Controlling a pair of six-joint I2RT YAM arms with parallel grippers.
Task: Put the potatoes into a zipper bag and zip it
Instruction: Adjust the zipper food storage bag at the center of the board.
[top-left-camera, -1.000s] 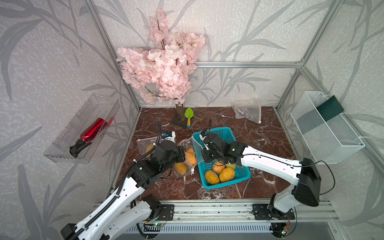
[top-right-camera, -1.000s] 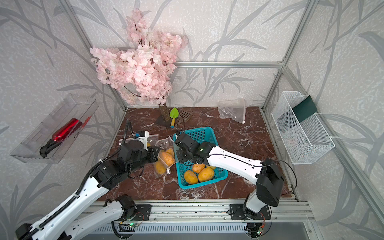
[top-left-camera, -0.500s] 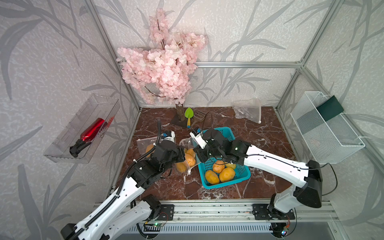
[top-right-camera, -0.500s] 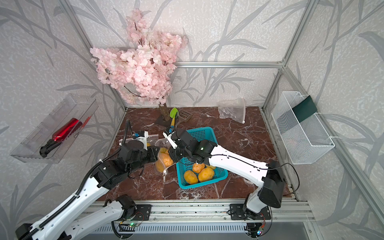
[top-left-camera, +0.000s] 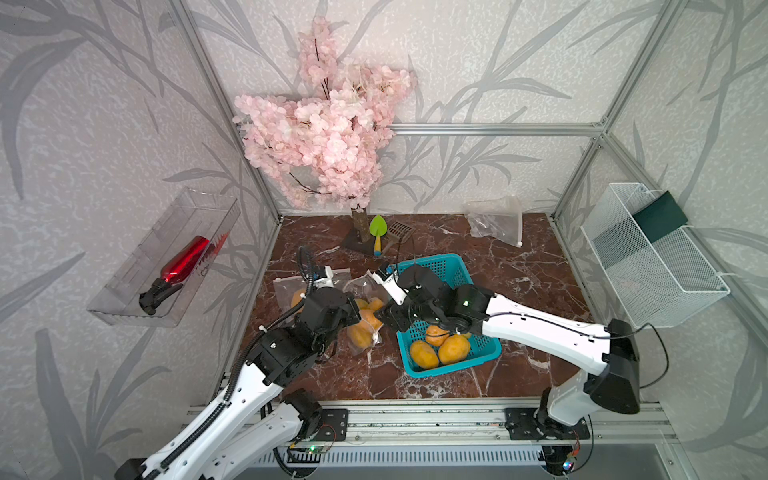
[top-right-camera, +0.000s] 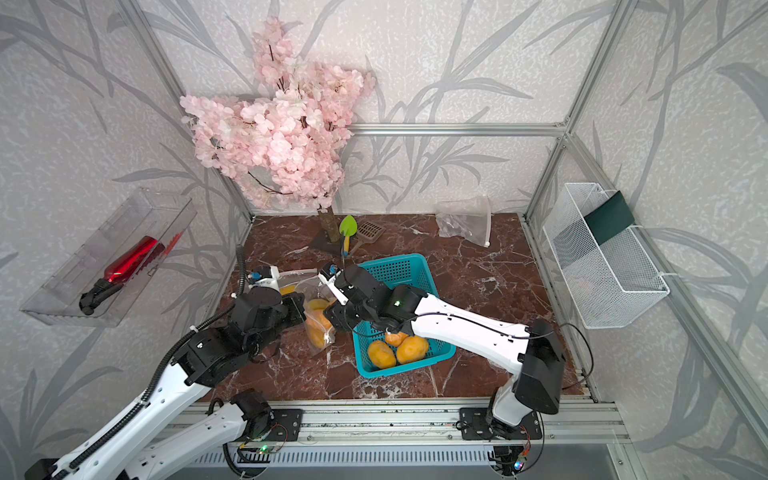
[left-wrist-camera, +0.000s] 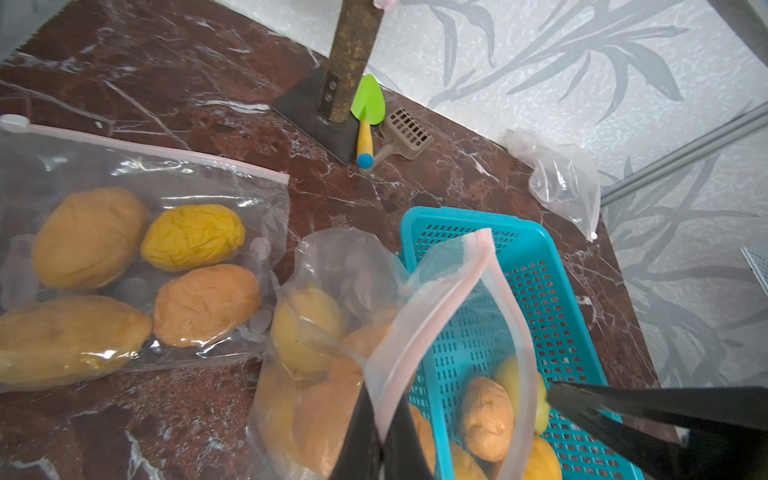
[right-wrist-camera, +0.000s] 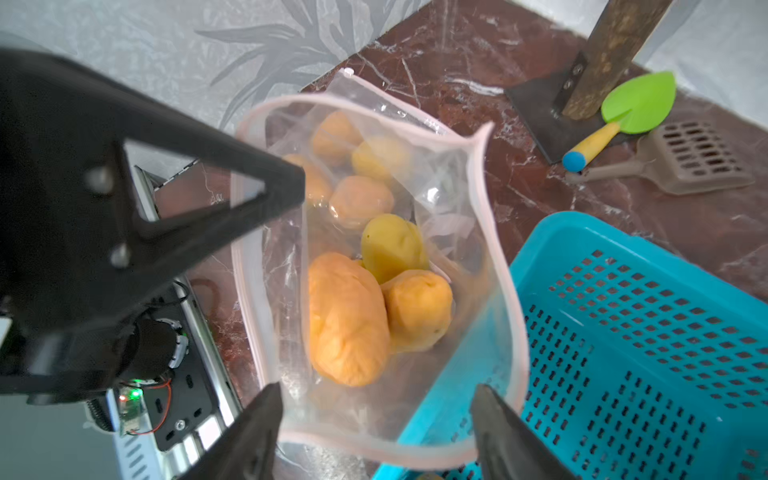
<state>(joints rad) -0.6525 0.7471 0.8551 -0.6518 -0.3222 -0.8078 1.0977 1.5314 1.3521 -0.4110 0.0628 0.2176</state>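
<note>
A clear zipper bag (top-left-camera: 365, 320) (right-wrist-camera: 457, 178) stands open beside the teal basket (top-left-camera: 453, 266), with several yellow-orange potatoes (right-wrist-camera: 345, 316) in it. My left gripper (left-wrist-camera: 380, 419) (top-left-camera: 353, 309) is shut on the bag's pink zip rim (left-wrist-camera: 440, 299) and holds it up. Over the bag's mouth hangs my right gripper (right-wrist-camera: 376, 399) (top-left-camera: 388, 318), open, its fingers (right-wrist-camera: 270, 403) empty and straddling the near rim. Four potatoes (top-left-camera: 440, 349) (top-right-camera: 397, 351) lie in the basket (top-right-camera: 399, 262). A second bag (left-wrist-camera: 124, 266) (top-left-camera: 291, 291) with several potatoes lies flat to the left.
A pink blossom tree (top-left-camera: 324, 137) on a dark base stands at the back, with a green trowel (top-left-camera: 377, 232) and a brown scoop (top-left-camera: 399, 232) beside it. An empty bag (top-left-camera: 496, 220) lies back right. A wire basket (top-left-camera: 648, 257) and a clear tray (top-left-camera: 166, 257) hang on the side walls.
My right gripper has swung left from the basket to the bag's mouth and has opened its jaws. The left gripper still holds the rim up.
</note>
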